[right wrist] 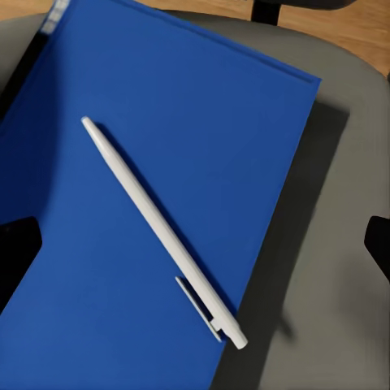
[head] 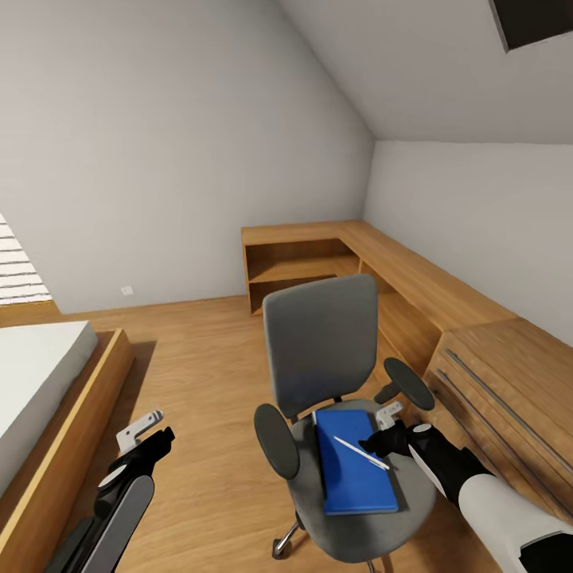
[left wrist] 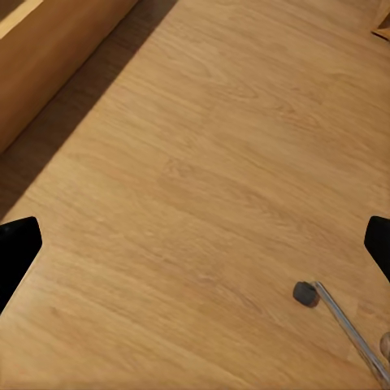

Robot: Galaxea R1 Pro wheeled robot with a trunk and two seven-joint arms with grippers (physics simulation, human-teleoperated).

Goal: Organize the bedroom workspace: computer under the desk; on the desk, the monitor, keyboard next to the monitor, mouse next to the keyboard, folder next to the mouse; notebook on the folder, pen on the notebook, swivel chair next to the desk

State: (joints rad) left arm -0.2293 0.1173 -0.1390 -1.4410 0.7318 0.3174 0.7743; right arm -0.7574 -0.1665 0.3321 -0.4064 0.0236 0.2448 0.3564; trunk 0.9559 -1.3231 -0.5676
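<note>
No lettering, label, brand mark or number is showing legibly anywhere; the blue folder (right wrist: 162, 203) is presenting a plain cover; the white pen (right wrist: 158, 223) lying on it is bearing no print; the wall plate (head: 126, 290) at nine o'clock of the chair is looking blank.

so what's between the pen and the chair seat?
The blue folder: the pen lies diagonally on it, and the folder rests flat on the swivel chair seat. Clearest in the right wrist view.
</note>
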